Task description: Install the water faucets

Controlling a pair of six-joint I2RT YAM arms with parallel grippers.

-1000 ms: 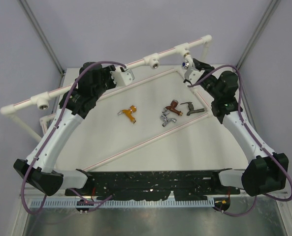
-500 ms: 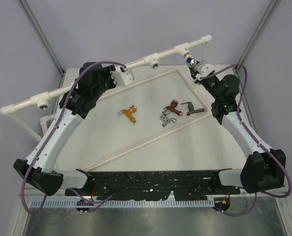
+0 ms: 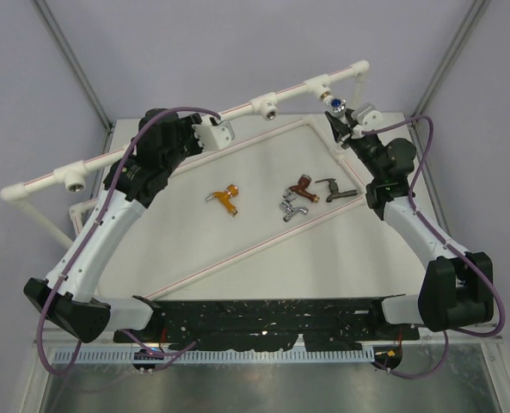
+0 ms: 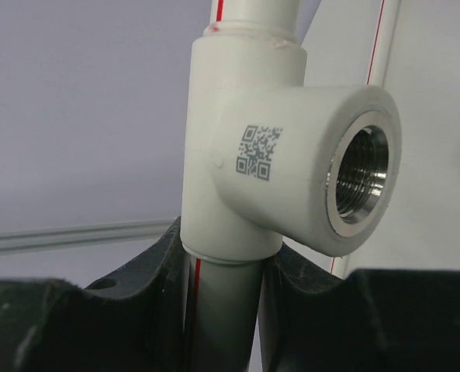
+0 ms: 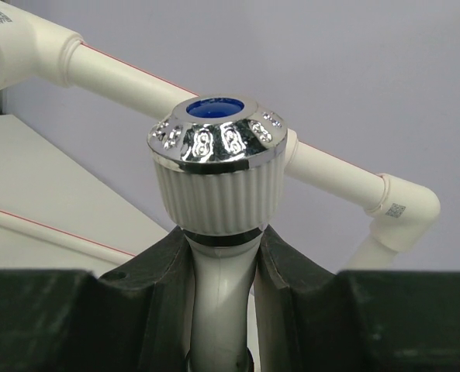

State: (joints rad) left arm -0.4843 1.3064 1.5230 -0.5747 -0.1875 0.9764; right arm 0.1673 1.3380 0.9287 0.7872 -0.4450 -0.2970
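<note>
a small black qr code (image 4: 259, 152) is printed on the side of the white tee socket (image 4: 292, 201), beside its metal-ringed hole, in the left wrist view. a second, much smaller square code (image 5: 396, 209) sits on the white elbow fitting (image 5: 416, 200) of the pipe frame (image 5: 121, 74) in the right wrist view; it is too small to make out. the chrome ring (image 5: 214, 141) on the white faucet (image 5: 218, 194) bears embossed marks that cannot be read as letters. no words, brand names or numbers are legible.

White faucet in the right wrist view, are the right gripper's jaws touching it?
Touching. The right wrist view shows the right gripper with both jaws pressed against the stem of the white faucet, just below its ribbed knob.
</note>
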